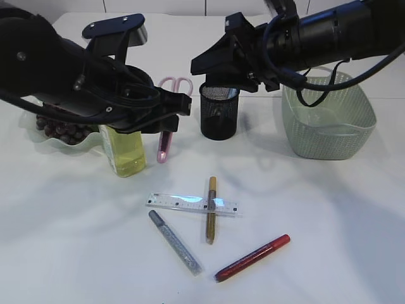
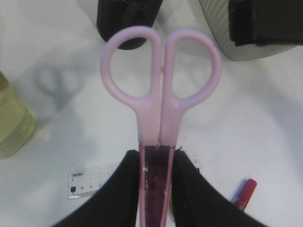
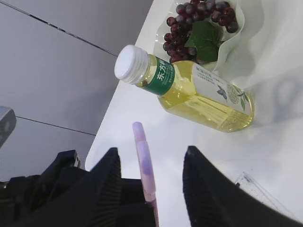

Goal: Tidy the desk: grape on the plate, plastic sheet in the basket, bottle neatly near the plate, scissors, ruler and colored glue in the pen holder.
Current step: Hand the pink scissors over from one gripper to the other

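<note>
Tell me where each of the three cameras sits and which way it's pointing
Exterior view: in front of the table, looking down at a slant; both arms, pen holder, basket, ruler.
Left wrist view: behind the left hand, looking along the pink scissors it grips toward the pen holder.
Right wrist view: behind the right hand, facing the bottle and grapes.
Shared: the bottle shows in all three.

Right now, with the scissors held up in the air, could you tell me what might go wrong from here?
1. The left end effector grips the scissors only by the blade end, so the heavy handles could swing or slip.
2. The pen holder is narrow and the right end effector hangs right over it; the arms may collide.
3. The bottle stands close beneath the left arm and could be knocked over.
</note>
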You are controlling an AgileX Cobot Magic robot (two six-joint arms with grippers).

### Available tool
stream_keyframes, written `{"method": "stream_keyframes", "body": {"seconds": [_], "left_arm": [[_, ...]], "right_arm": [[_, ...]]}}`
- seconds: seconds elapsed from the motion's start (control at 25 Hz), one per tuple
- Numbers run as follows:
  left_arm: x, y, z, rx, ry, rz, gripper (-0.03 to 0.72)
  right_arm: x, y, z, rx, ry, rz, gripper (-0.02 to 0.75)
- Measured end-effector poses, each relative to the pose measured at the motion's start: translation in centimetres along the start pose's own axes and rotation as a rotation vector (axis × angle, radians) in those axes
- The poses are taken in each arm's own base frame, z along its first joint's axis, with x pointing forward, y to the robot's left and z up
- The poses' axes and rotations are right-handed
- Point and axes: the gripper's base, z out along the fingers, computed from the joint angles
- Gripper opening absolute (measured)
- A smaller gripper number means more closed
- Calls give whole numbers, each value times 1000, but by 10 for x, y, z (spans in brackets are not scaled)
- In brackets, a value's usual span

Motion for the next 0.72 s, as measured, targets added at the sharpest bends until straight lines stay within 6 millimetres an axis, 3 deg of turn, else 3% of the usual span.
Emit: {"method": "stream_keyframes", "body": {"seconds": [0.36, 0.72], "left_arm": [[0, 0, 0, 1, 0, -2, 141], [0, 0, 0, 2, -4, 1, 141]], "right_arm": [[6, -13, 22, -26, -3, 29, 352], [7, -7, 33, -74, -38, -3, 352]]}}
